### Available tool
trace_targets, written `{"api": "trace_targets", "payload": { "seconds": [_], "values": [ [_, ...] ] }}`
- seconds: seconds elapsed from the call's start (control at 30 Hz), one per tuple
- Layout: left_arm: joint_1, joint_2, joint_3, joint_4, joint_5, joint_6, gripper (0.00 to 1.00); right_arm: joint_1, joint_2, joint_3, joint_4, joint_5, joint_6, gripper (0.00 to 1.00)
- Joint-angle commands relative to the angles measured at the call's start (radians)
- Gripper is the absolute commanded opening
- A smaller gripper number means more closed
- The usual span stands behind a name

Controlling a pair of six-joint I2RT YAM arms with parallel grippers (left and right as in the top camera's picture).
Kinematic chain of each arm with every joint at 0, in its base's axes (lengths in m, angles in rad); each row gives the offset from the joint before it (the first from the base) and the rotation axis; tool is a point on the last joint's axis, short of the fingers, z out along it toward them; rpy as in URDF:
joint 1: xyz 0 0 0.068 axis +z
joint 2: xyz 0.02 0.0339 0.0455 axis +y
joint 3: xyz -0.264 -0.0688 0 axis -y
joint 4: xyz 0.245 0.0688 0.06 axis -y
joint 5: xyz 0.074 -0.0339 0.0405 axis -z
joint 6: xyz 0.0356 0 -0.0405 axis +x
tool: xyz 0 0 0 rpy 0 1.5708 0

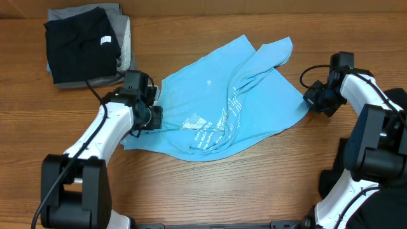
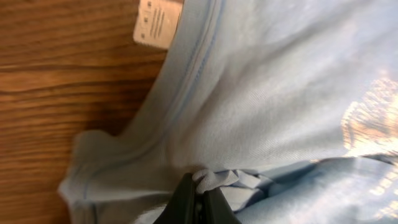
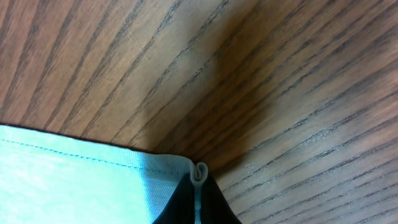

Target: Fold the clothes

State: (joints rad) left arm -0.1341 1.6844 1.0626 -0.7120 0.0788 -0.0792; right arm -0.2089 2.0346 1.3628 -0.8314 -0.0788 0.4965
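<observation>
A light-blue T-shirt [image 1: 222, 105] with white printed logos lies crumpled across the middle of the wooden table. My left gripper [image 1: 152, 116] is shut on a bunched fold at the shirt's left edge [image 2: 217, 182]. A white label [image 2: 157, 22] shows near the hem. My right gripper [image 1: 311, 100] is shut on the shirt's right corner hem [image 3: 199, 172], just above the wood. A folded black garment [image 1: 81, 43] lies on a grey garment [image 1: 126, 39] at the back left.
The wooden table [image 1: 254, 184] runs to the front edge. The stack of folded garments sits close behind my left arm. A black cable [image 1: 310, 73] loops near my right wrist.
</observation>
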Motion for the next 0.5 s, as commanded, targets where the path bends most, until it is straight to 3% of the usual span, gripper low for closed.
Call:
{"api": "trace_targets", "payload": {
  "seconds": [0.0,0.47],
  "values": [
    [-0.004,-0.107,0.087,-0.026,0.023,-0.021,0.04,0.002,0.019,0.015,-0.019,-0.018,0.013,0.04],
    [-0.004,-0.356,0.144,-0.060,0.026,-0.022,0.04,0.002,-0.262,0.022,-0.060,-0.029,0.013,0.04]
  ]
}}
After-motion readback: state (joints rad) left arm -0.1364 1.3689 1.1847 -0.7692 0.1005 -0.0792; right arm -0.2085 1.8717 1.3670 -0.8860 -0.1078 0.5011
